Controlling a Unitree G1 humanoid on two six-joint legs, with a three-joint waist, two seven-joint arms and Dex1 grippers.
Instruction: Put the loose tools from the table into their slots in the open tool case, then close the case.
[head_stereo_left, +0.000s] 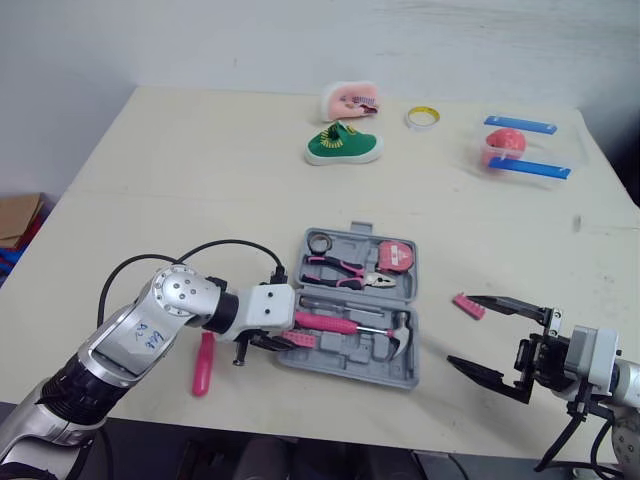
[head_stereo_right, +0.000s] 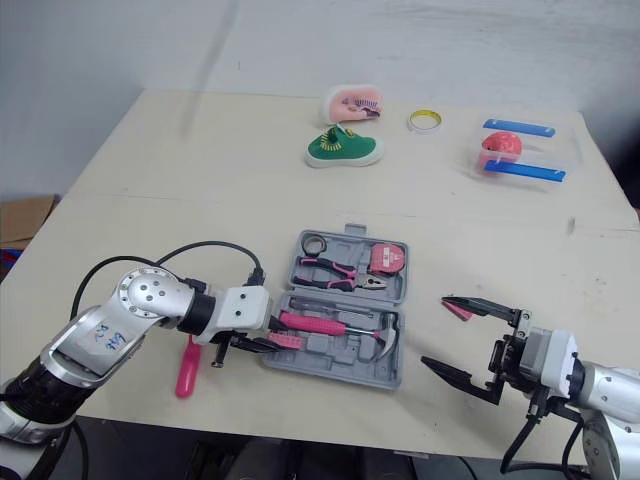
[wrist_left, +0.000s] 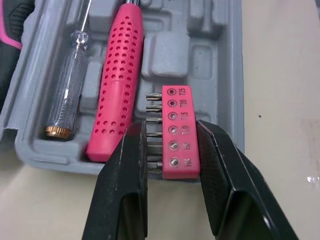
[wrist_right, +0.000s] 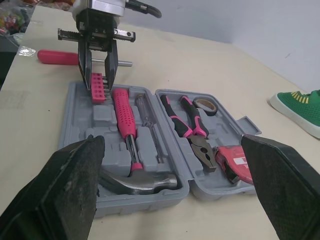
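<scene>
Bit holder (head_stereo_left: 302, 341) at left end of tool case (head_stereo_left: 350, 374), near half, clamped in left gripper (head_stereo_left: 280, 343); right gripper (head_stereo_left: 462, 330) gapes wide, empty. L wrist: holder's end over rim, so nudge inward, square w/ slot. R wrist: lower straight, press, then release.

You had bare table (head_stereo_left: 200, 180) between the tool case (head_stereo_left: 345, 368) and your right gripper (head_stereo_left: 458, 329), its fingers spread wide, with only a small pink piece (head_stereo_left: 468, 306) lying there, while your left gripper (head_stereo_left: 270, 342), clamped on the bit holder (wrist_left: 180, 135), crowded the case's corner beside the pink screwdriver (head_stereo_left: 203, 365).
</scene>
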